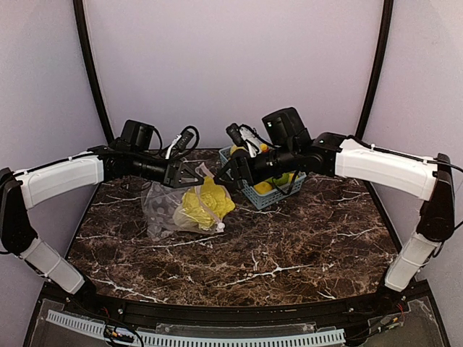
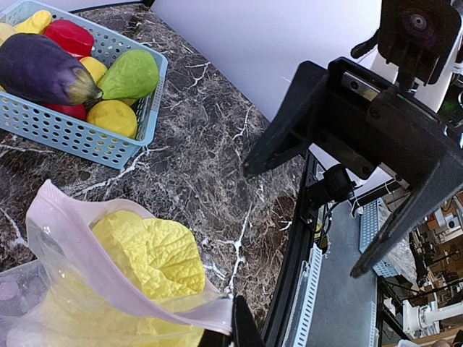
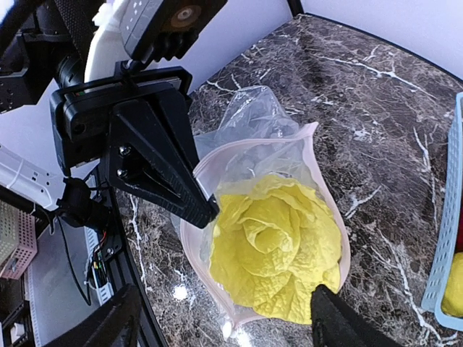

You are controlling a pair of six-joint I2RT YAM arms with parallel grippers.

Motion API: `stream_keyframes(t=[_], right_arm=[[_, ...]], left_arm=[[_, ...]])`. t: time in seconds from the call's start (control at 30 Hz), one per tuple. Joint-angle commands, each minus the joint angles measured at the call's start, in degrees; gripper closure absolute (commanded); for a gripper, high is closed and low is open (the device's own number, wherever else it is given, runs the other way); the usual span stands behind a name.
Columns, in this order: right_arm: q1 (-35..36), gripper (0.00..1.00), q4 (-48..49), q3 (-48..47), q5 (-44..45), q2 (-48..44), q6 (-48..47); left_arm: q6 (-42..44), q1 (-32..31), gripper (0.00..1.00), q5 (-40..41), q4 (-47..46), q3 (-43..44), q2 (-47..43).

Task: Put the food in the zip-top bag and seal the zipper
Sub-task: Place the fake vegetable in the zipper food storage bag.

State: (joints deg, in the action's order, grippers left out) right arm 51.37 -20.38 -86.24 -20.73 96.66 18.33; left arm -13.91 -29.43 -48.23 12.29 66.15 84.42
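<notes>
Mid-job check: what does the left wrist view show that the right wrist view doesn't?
Left wrist only: most of the food in the basket, including the eggplant, a green fruit, a red piece and a yellow piece, and the right tool from outside, jaws open. Right wrist only: the left tool from outside, shut on the rim of the zip-top bag, and the bag's whole open mouth. Both: the yellow cabbage inside the bag, the pink zipper, the marble table.

1. One zip-top bag (image 3: 249, 119) is counted.
2. One yellow cabbage (image 3: 278, 253) is counted.
3. One light blue basket (image 2: 87, 144) is counted.
4. One purple eggplant (image 2: 40, 69) and one green fruit (image 2: 130, 72) are counted.
5. At least three yellow fruits (image 2: 112, 116) are counted; red fruit (image 2: 69, 36) is seen in two spots.
</notes>
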Motion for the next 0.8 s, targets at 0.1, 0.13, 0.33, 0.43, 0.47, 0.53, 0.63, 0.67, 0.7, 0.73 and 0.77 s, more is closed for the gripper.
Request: stream_keyframes(t=[0.1,0.13,0.33,0.43,0.47,0.53,0.63,0.67,0.7,0.73,0.77], right_arm=[[-3.5,0.44,-0.2,5.0,3.9,-0.1,4.4],[-3.7,0.46,0.0,5.1,3.5,0.4,4.5],[-4.6,0.60,0.1,3.2,1.6,5.1,4.3],[-4.6,0.62,0.1,2.1,0.5,7.2,4.1],[-4.6,0.63,0.1,1.9,0.3,7.9,4.0],[-4.7,0.66,0.1,1.4,0.1,9.5,4.0],[-4.9,0.70,0.1,1.1,0.3,10.7,3.8],[-5.0,0.71,0.2,1.1,0.2,11.0,3.9],[-5.3,0.73,0.2,1.0,0.2,11.3,4.0],[-5.5,0.75,0.4,0.9,0.1,11.5,4.1],[-5.6,0.76,0.6,1.0,0.0,11.7,4.1]], left_arm=[[-0.2,0.4,0.99,0.0,-0.8,-0.1,-0.1],[-0.2,0.4,0.99,0.1,-0.8,-0.1,-0.1],[-0.1,0.4,0.99,0.2,-0.5,-0.1,0.1],[0.1,0.4,0.99,0.3,-0.4,0.0,0.0],[0.1,0.4,0.99,0.3,-0.3,0.1,0.1],[0.2,0.4,0.99,0.3,-0.2,0.0,0.0],[0.2,0.4,0.99,0.4,-0.2,0.1,0.1],[0.2,0.4,0.99,0.3,-0.2,0.1,0.1],[0.2,0.4,0.99,0.3,-0.1,0.1,0.1],[0.3,0.4,0.99,0.3,-0.2,0.1,0.1],[0.2,0.4,0.99,0.4,-0.1,0.1,0.1]])
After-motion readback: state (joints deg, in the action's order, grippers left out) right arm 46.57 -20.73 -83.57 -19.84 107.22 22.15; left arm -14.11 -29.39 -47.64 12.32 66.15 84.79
